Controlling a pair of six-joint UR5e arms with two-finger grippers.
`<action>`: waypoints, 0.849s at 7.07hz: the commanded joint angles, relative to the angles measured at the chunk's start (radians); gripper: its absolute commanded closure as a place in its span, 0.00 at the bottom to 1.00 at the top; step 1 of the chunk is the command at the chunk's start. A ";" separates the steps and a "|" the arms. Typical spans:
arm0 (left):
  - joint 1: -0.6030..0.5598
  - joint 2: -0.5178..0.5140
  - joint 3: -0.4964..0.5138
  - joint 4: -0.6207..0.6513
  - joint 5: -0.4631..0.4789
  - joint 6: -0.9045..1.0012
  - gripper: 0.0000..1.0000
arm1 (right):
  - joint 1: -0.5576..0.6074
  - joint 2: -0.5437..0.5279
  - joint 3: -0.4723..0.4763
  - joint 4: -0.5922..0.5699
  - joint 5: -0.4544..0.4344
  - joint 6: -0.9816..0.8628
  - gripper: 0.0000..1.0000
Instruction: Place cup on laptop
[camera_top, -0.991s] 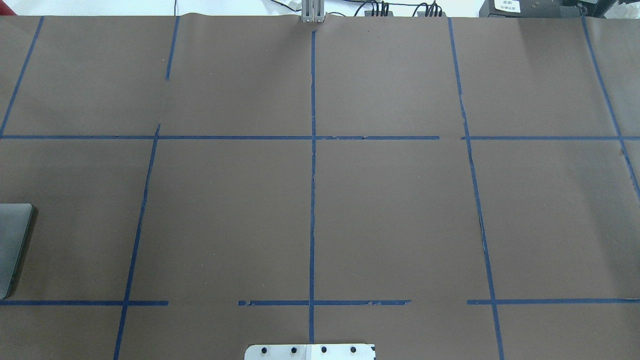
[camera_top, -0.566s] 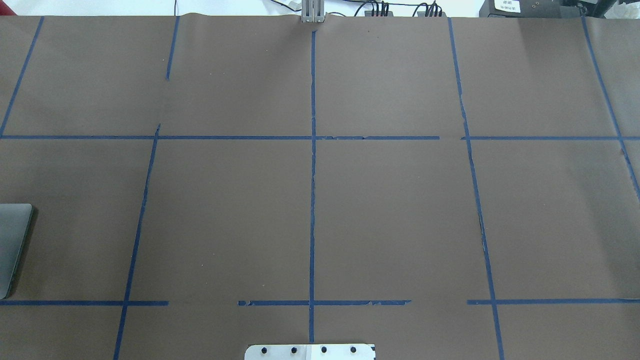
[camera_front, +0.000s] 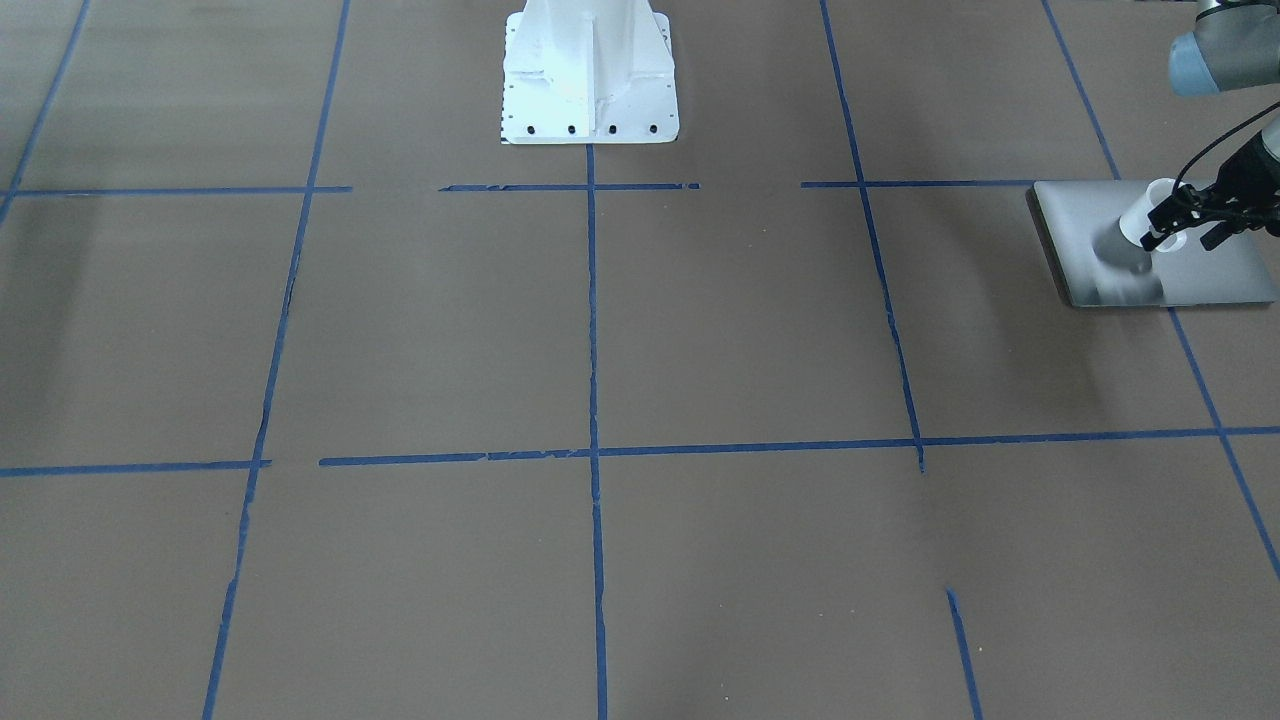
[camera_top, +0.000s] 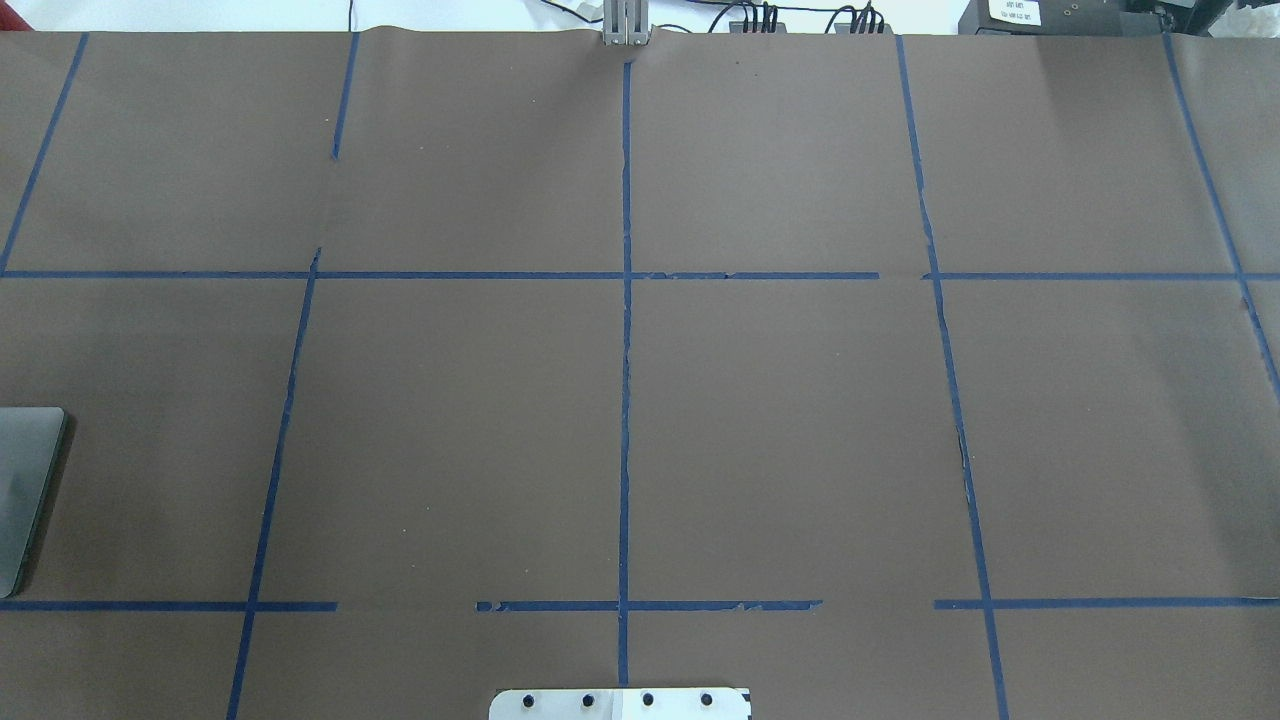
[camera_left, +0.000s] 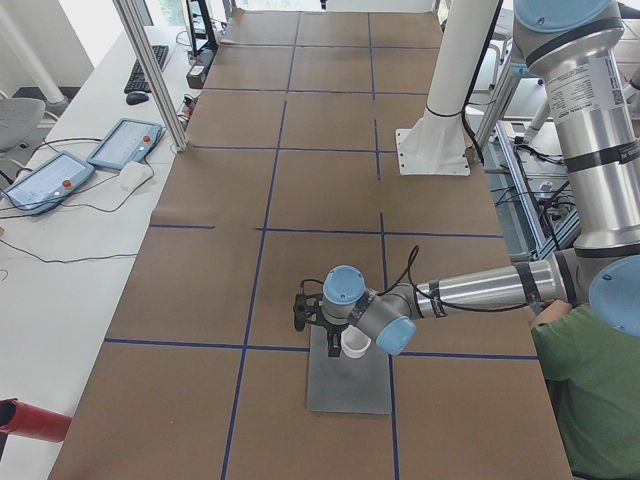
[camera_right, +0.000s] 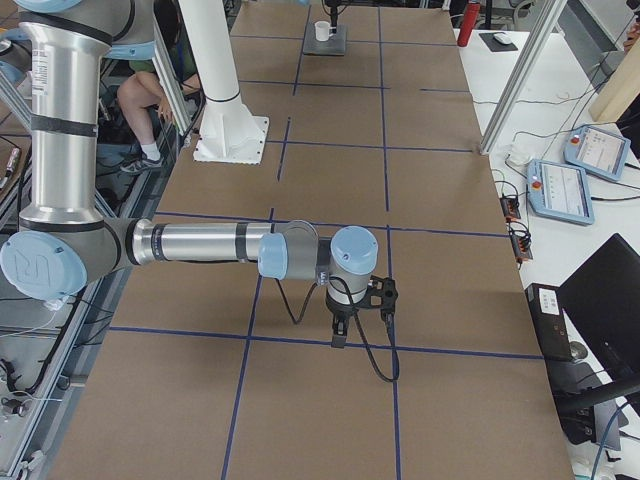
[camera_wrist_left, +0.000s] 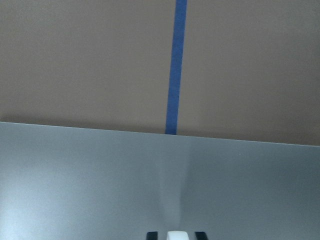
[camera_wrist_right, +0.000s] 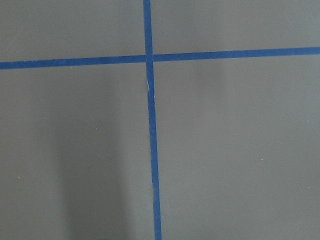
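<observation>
While the thin silver-grey laptop (camera_top: 25, 500) stays unmoved at the desk's (camera_top: 800, 400) left end, open left jaws have released the small white cup (camera_front: 1143, 212) on its lid; moving clear likely remains. Right jaws: open and empty.

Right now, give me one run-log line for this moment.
left gripper: open, cup released | cup: resting on laptop | right gripper: far from laptop, open and empty

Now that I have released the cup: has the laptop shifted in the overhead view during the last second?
No. The laptop has not moved: its corner sits at the same gap from the blue tape line beside it as before.
</observation>
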 joint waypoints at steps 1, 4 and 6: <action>-0.027 -0.068 -0.002 0.154 -0.035 0.175 0.00 | 0.000 0.000 0.000 0.000 0.000 0.000 0.00; -0.212 -0.243 -0.004 0.531 -0.035 0.527 0.00 | 0.000 0.000 0.000 0.000 0.000 0.000 0.00; -0.347 -0.343 -0.051 0.874 -0.034 0.765 0.00 | 0.000 0.000 0.000 0.000 0.000 0.000 0.00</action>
